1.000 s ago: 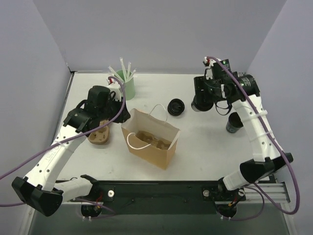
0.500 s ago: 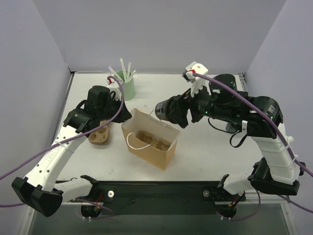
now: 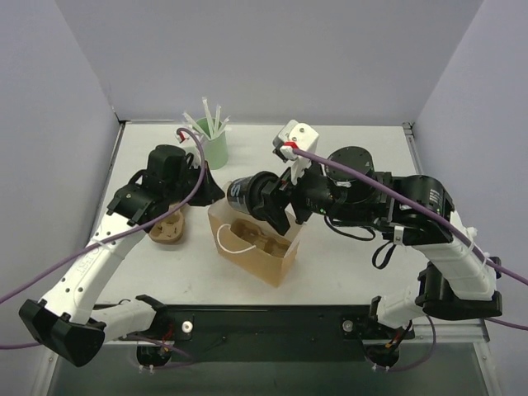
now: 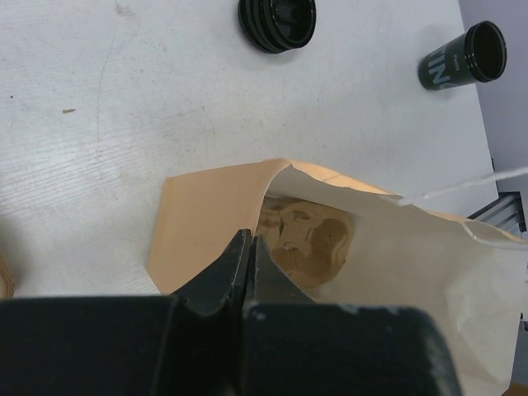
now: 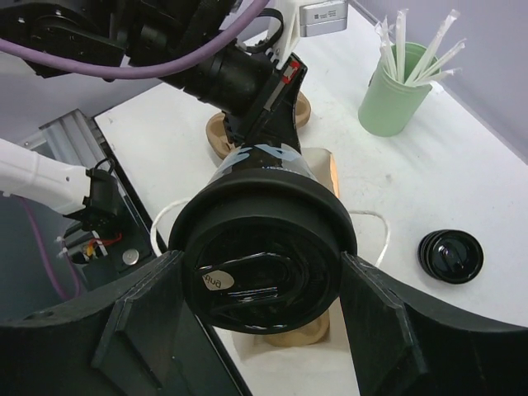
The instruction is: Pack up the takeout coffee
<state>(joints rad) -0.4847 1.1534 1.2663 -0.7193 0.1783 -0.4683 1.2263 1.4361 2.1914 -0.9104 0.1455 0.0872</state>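
Top external: right claw (image 5: 264, 285) grips the takeout coffee (image 3: 246, 192) at its lid end. The cup is tipped on its side in the air over the open mouth of the brown paper bag (image 3: 257, 260), which stands mid-worktop (image 3: 256, 144) toward the near edge.

Left wrist: left claw (image 4: 246, 247) is clenched tight at the bag's left rim; cannot tell whether paper is caught. A pulp carrier (image 4: 301, 247) lies on the bag floor. A loose black lid (image 4: 277, 21) and an open black cup (image 4: 462, 58) sit on the worktop beyond the bag.
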